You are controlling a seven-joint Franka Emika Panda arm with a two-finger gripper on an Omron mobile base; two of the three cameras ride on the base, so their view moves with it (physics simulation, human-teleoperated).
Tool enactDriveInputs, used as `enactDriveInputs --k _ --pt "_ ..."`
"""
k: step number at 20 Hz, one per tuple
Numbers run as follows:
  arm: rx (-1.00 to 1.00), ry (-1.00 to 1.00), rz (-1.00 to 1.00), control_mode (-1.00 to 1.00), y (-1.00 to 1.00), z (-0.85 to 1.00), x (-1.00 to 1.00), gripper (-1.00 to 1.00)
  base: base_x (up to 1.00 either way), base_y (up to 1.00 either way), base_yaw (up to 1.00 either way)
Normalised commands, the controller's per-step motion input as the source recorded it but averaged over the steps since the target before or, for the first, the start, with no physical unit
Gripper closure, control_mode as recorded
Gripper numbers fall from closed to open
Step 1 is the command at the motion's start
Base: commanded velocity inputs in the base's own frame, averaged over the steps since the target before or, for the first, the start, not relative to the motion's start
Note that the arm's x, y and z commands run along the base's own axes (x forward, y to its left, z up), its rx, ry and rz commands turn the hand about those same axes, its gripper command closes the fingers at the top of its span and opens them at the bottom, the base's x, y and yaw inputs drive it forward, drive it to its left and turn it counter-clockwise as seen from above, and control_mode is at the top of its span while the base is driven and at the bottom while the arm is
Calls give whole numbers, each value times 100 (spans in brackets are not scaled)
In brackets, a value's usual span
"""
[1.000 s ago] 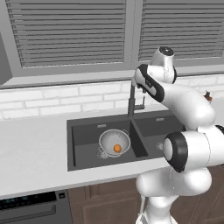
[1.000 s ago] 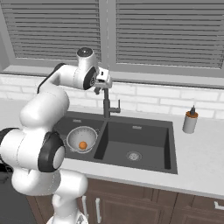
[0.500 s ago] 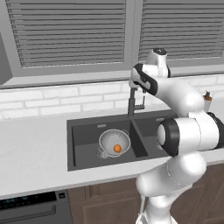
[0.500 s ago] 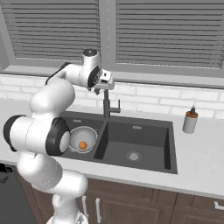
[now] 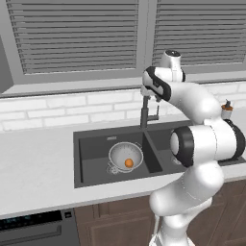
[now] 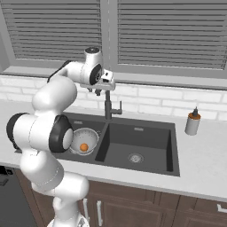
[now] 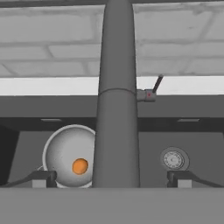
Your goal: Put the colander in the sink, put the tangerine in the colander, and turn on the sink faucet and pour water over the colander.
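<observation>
The colander (image 5: pixel 126 155) is seen resting in the left basin of the sink (image 5: pixel 91 149), upright, with the tangerine (image 5: pixel 129 163) lying inside it near the bottom; from the hand view the colander (image 7: pixel 70 155) is shown to the left of the faucet's column and the tangerine (image 7: pixel 79 166) within it, while the round steel drain (image 7: pixel 173 159) of the other basin is seen to the right; the sink faucet (image 6: pixel 107 105) is found standing at the back of the sink on the divide between the two basins, its small side lever (image 7: pixel 153 89) angled up and away from the column; the gripper (image 6: pixel 101 92) is held at the top of the faucet, its fingers spread wide on either side of the spout with nothing clasped between them; no water can be made out; a soap bottle (image 6: pixel 192 122) is seen on the pale counter (image 6: pixel 208 164) to the right of the sink, well apart from the faucet; a brick backsplash (image 5: pixel 57 113) and slatted blinds (image 5: pixel 72 33) are seen behind.
</observation>
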Motion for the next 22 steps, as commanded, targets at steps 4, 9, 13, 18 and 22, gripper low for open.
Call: enactDriveInputs --k 4,9,13,18,22 --pt "0 10 0 -100 54 -29 -23 -100 0 0 0" --pt "0 8 0 -100 79 -32 -7 -100 0 0 0" --pt "0 7 0 -100 77 -31 0 -100 0 0 0" --pt "0 6 0 -100 73 -32 0 -100 0 0 0" --pt "0 2 0 -100 63 -31 0 -100 0 0 0"
